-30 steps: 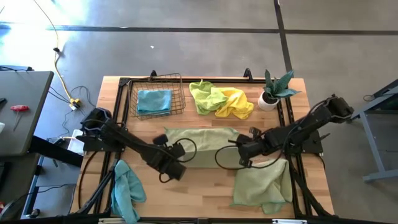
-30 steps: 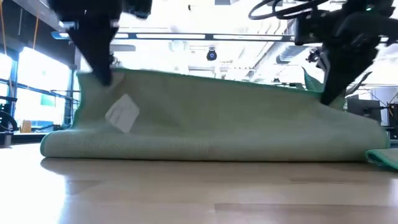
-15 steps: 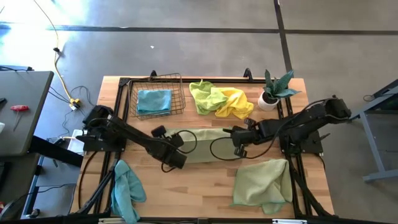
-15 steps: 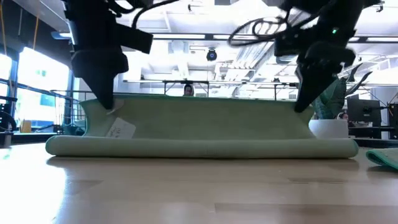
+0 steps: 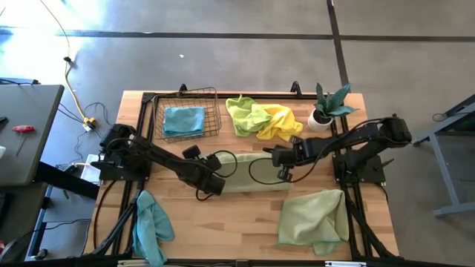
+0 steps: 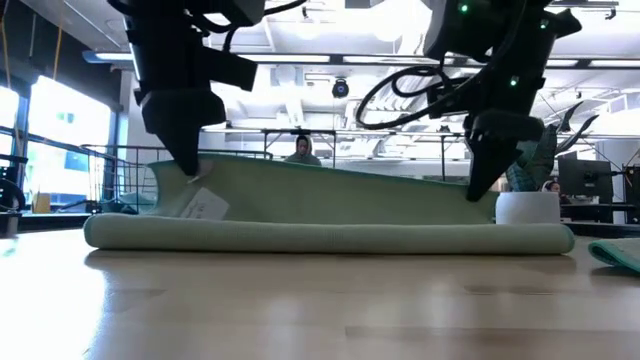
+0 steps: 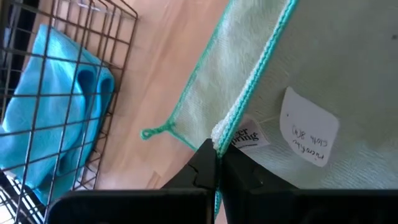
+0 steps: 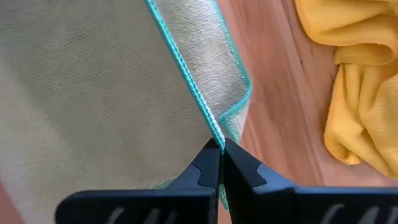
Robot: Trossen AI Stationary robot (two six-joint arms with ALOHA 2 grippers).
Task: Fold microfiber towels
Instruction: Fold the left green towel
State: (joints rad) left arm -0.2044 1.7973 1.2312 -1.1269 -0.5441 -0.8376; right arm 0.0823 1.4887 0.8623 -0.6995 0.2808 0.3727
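Left claw: pressed together on the teal-stitched edge of the pale sage green microfiber towel, beside its white paper tag, lifting that corner.
Right claw: pinching the same towel's stitched edge at the opposite corner, held off the wooden surface.
Pale sage green microfiber towel: mid-surface, folded over itself; the lower layer lies flat along the wood, the upper layer hangs between the two claws, higher at the left claw's end.
Black wire basket: near the far left corner, holding a folded light blue towel.
Lime green towel and bright yellow towel: crumpled, touching, at the far edge.
Second sage towel: spread at the near right corner.
Teal towel: draped over the near left edge.
Potted plant: far right corner.
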